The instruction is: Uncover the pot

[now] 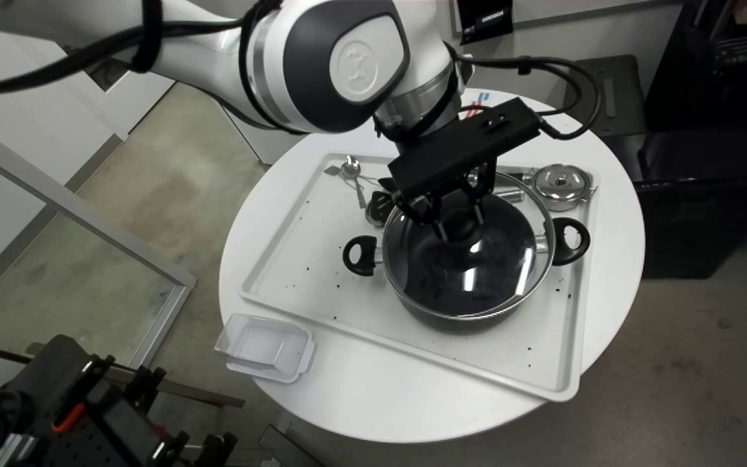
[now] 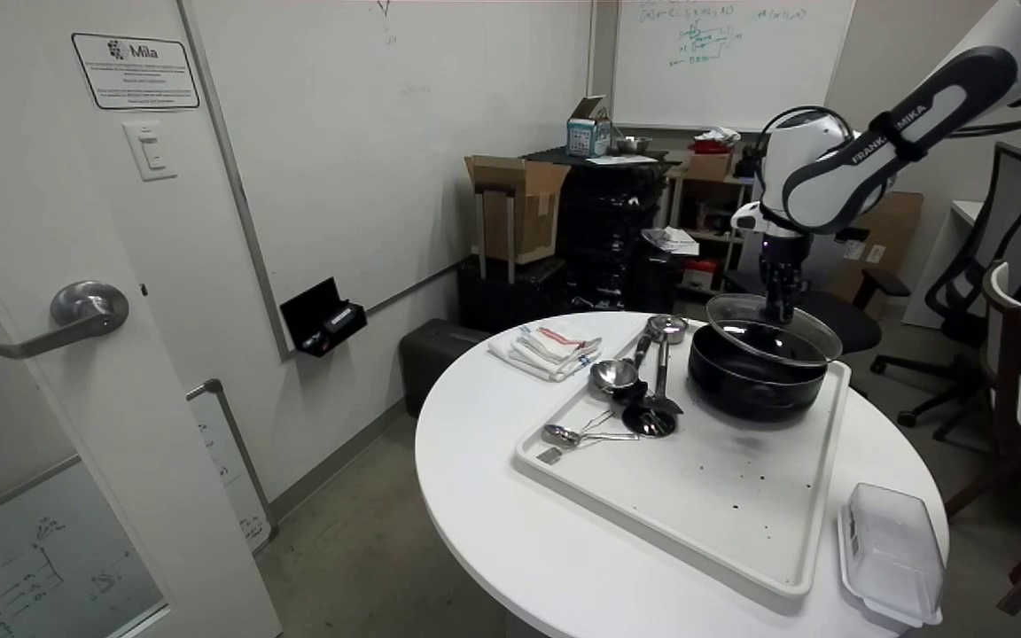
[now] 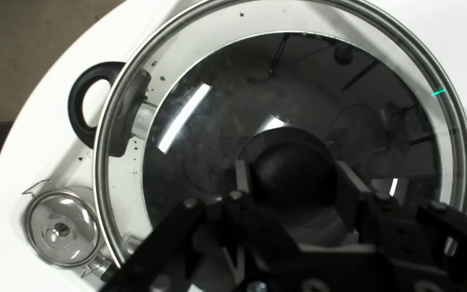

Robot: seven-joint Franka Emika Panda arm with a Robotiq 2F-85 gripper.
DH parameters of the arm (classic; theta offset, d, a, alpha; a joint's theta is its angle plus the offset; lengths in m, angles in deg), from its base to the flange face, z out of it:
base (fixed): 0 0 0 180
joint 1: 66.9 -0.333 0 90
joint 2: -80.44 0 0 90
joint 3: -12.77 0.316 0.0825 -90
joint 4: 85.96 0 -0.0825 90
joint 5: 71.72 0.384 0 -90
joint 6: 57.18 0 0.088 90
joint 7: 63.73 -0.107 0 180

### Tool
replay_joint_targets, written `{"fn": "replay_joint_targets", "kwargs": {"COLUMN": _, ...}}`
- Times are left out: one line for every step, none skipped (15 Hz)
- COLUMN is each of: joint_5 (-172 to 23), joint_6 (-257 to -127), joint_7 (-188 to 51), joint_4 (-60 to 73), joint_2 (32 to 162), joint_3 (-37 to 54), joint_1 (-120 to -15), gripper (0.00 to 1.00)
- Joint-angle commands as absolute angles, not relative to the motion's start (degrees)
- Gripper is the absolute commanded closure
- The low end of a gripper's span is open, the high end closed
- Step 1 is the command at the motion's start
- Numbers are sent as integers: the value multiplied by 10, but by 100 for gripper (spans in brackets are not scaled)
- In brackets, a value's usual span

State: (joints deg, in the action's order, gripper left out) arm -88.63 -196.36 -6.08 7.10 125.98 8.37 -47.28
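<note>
Hand (image 3: 296, 175) grips the knob (image 3: 292, 162); glass lid (image 2: 744, 338) hangs tilted over the pot (image 2: 754, 392), 1 o'clock on the tray (image 2: 670, 483) in an exterior view. Probably best: lift straight until the low 4 o'clock edge clears, then carry slowly toward 7 o'clock.

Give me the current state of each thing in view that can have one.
Black cooking pot: partly uncovered.
Gripper: shut on the lid knob.
Glass lid: raised and tilted over the cooking pot.
Small metal pot: covered.
White tray: flat, scattered with dark specks.
White dish towel: folded.
Clear plastic container: way up unclear.
Brown cardboard box: flaps open.
</note>
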Motion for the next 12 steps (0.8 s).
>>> {"fn": "replay_joint_targets", "kwargs": {"joint_5": -882, "joint_6": -1967, "joint_7": -52, "joint_4": 97, "joint_2": 1216, "joint_3": 82, "joint_1": -478, "gripper": 75}}
{"fn": "replay_joint_targets", "kwargs": {"joint_5": -885, "joint_6": -1963, "joint_7": -50, "joint_4": 94, "joint_2": 1214, "joint_3": 83, "joint_1": -482, "gripper": 75}}
{"fn": "replay_joint_targets", "kwargs": {"joint_5": -889, "joint_6": -1961, "joint_7": -52, "joint_4": 92, "joint_2": 1212, "joint_3": 81, "joint_1": -489, "gripper": 75}}
{"fn": "replay_joint_targets", "kwargs": {"joint_5": -895, "joint_6": -1956, "joint_7": -53, "joint_4": 90, "joint_2": 1211, "joint_3": 81, "joint_1": -498, "gripper": 75}}
{"fn": "replay_joint_targets", "kwargs": {"joint_5": -902, "joint_6": -1954, "joint_7": -57, "joint_4": 89, "joint_2": 1212, "joint_3": 79, "joint_1": -509, "gripper": 75}}
{"fn": "replay_joint_targets", "kwargs": {"joint_5": -912, "joint_6": -1950, "joint_7": -61, "joint_4": 87, "joint_2": 1214, "joint_3": 77, "joint_1": -522, "gripper": 75}}
{"fn": "replay_joint_targets", "kwargs": {"joint_5": -921, "joint_6": -1946, "joint_7": -61, "joint_4": 86, "joint_2": 1217, "joint_3": 77, "joint_1": -535, "gripper": 75}}
{"fn": "replay_joint_targets", "kwargs": {"joint_5": -933, "joint_6": -1941, "joint_7": -66, "joint_4": 84, "joint_2": 1220, "joint_3": 76, "joint_1": -552, "gripper": 75}}
{"fn": "replay_joint_targets", "kwargs": {"joint_5": -944, "joint_6": -1936, "joint_7": -69, "joint_4": 83, "joint_2": 1222, "joint_3": 75, "joint_1": -567, "gripper": 75}}
{"fn": "replay_joint_targets", "kwargs": {"joint_5": -958, "joint_6": -1930, "joint_7": -74, "joint_4": 84, "joint_2": 1225, "joint_3": 73, "joint_1": -585, "gripper": 75}}
{"fn": "replay_joint_targets", "kwargs": {"joint_5": -969, "joint_6": -1925, "joint_7": -77, "joint_4": 83, "joint_2": 1226, "joint_3": 73, "joint_1": -600, "gripper": 75}}
{"fn": "replay_joint_targets", "kwargs": {"joint_5": -983, "joint_6": -1917, "joint_7": -84, "joint_4": 83, "joint_2": 1228, "joint_3": 71, "joint_1": -619, "gripper": 75}}
